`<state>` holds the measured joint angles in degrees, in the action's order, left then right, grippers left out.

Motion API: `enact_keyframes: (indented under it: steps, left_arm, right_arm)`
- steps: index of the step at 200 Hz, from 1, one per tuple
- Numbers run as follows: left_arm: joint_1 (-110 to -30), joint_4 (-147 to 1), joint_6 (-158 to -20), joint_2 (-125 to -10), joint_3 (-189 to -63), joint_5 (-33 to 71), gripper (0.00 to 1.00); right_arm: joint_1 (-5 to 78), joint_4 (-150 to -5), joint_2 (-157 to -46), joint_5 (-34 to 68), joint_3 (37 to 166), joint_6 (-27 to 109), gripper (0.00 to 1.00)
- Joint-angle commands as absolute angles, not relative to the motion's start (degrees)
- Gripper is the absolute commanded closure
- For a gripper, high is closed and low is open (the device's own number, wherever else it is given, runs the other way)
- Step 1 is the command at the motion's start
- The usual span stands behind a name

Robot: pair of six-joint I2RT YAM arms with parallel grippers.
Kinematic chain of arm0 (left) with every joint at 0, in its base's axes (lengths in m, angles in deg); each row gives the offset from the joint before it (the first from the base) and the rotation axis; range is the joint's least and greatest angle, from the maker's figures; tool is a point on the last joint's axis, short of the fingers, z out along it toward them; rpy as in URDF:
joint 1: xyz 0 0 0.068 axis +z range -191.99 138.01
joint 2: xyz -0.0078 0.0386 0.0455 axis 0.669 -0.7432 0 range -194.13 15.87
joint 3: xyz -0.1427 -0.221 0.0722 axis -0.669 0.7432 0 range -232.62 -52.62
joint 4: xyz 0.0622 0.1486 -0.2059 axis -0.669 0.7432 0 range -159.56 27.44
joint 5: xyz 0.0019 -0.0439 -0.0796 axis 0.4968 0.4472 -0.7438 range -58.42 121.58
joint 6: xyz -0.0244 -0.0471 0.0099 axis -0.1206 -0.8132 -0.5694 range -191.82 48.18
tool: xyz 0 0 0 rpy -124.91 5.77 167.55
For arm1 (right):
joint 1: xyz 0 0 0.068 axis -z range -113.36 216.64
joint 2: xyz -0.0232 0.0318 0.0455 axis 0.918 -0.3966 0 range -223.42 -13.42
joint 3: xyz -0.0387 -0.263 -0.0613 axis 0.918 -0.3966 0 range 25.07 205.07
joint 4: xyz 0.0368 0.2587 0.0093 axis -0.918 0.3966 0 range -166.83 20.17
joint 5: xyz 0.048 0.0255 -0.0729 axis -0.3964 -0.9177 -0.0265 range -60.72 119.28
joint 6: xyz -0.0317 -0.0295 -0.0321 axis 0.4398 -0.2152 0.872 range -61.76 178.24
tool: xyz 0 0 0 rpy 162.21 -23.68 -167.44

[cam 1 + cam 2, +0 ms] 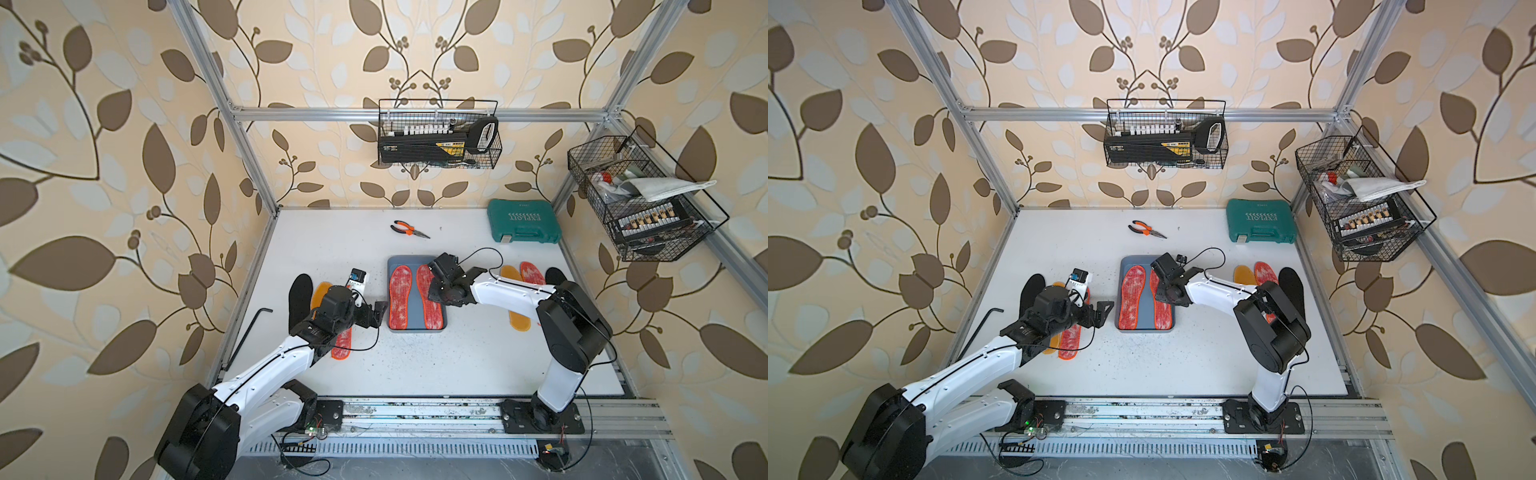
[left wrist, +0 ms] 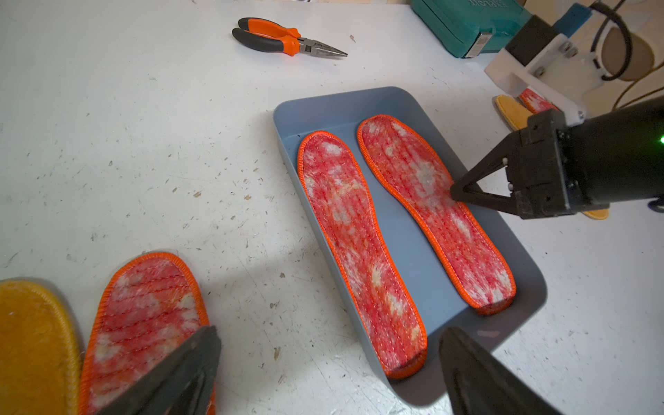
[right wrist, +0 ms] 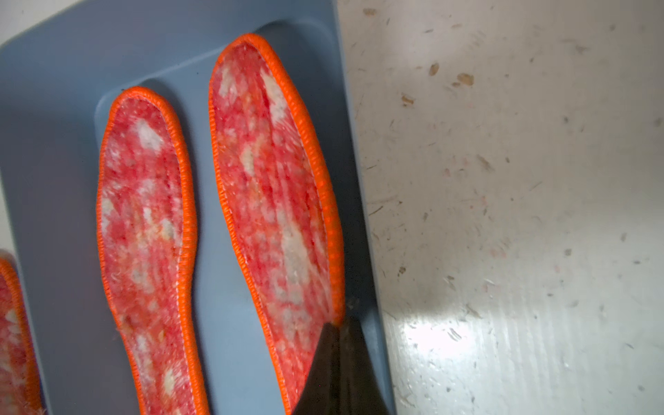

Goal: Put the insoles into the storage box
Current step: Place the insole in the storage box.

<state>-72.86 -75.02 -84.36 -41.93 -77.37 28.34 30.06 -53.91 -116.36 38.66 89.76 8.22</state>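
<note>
Inside the shallow blue-grey plastic storage box (image 2: 287, 118), the right gripper (image 2: 453, 192), jaws closed, touched one red-speckled, orange-edged insole (image 2: 467, 258); gentle downward pressure would seat it flat. The left gripper (image 2: 330, 332) hovered nearby, jaws spread wide.

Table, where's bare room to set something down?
Free: the broad front strip of the table between the storage box and the near edge, and the back-left corner beside the pliers. Crowded: both sides, strewn with loose insoles, and the box itself.
</note>
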Motion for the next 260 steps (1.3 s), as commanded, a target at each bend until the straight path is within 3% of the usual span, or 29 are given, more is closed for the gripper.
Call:
enact_keyframes:
  steps: [1, 20, 80, 152, 214, 238, 260]
  left_arm:
    - [-73.5, -75.4, -85.1, -41.3, -79.5, 28.8, 0.01]
    - [-73.5, -75.1, -85.1, -41.0, -79.5, 28.8, 0.01]
    - [-73.5, -75.5, -85.3, -40.8, -79.3, 28.6, 0.01]
    - [-73.5, -75.5, -85.2, -40.9, -79.4, 28.8, 0.01]
    - [-73.5, -75.3, -85.5, -40.4, -79.3, 29.6, 0.01]
    - [-73.5, -74.1, -85.9, -39.7, -79.2, 32.0, 0.01]
    - [-73.0, -72.6, -88.4, -38.2, -78.8, 34.5, 0.01]
  right_arm:
    - [30.2, -53.1, -117.1, 37.1, 92.0, 9.8, 1.0]
    - [30.2, -53.2, -116.7, 37.5, 91.6, 9.5, 0.95]
    - [30.2, -52.7, -114.5, 39.9, 90.2, 8.8, 0.95]
    - [30.2, -52.0, -113.5, 39.6, 89.9, 8.8, 0.82]
    - [29.4, -53.3, -104.9, 42.5, 88.2, 14.4, 0.8]
    - [29.4, -55.2, -98.9, 44.7, 85.1, 20.7, 0.62]
    - [29.5, -57.9, -92.9, 46.9, 80.6, 26.8, 0.53]
